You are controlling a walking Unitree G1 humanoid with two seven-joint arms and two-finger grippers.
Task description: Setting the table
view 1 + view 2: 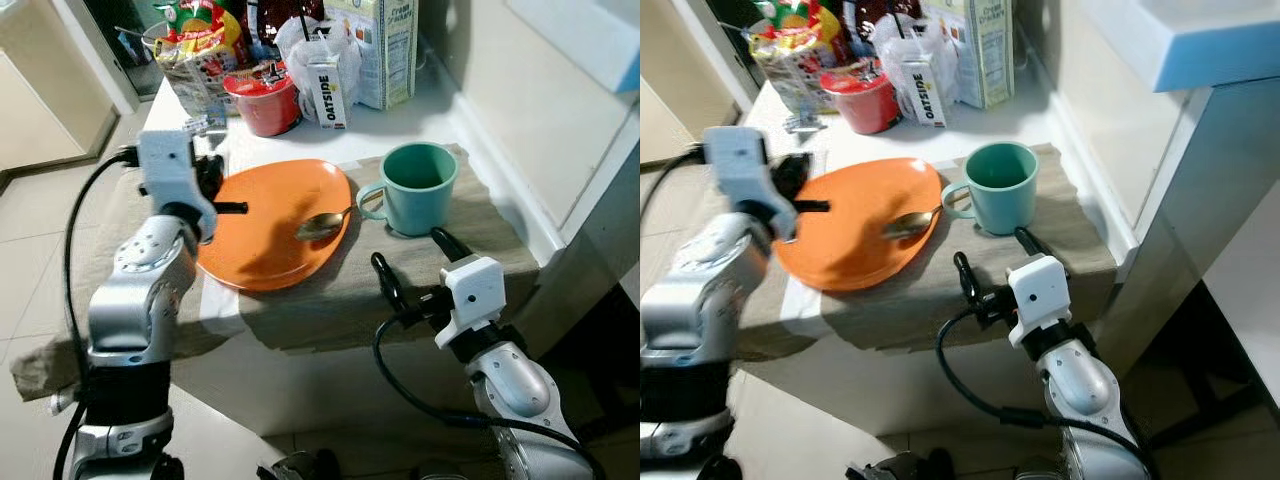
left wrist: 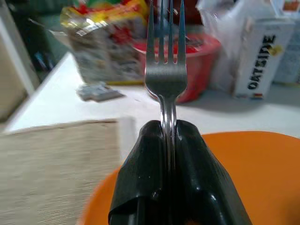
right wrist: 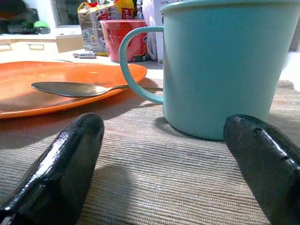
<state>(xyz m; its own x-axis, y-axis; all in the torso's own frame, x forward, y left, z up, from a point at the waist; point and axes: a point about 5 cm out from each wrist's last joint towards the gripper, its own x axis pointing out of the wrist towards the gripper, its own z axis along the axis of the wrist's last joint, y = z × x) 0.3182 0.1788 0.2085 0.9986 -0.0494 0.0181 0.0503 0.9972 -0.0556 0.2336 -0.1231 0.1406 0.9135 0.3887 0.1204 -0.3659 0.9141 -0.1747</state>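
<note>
Two end effectors are working over the counter (image 1: 420, 110). The left end effector (image 2: 169, 140) is clamping a fork (image 2: 165, 70) by its handle between closed fingers, tines pointing out toward the clutter at the back, and it is hovering over the left edge of the orange plate (image 1: 265, 230). The right end effector (image 3: 164, 154) is sitting low on the mat (image 1: 480, 250) with its fingers (image 3: 70, 159) spread wide apart, gripping nothing, and the mug (image 1: 418, 187) is standing just ahead of the gap between them.

The plate is lying on the mat, and a spoon (image 1: 322, 225) is resting with its bowl on the plate's right side, handle reaching over the rim toward the mug. The teal mug is standing upright just beside the plate, handle turned toward it.

Behind the mat, things are crowding the white counter: a red bowl (image 1: 265, 100), a small carton (image 1: 328, 90) reading OATSIDE right next to it, a taller box (image 1: 385, 50) behind that, and a snack bag (image 1: 200, 45) to the left.
</note>
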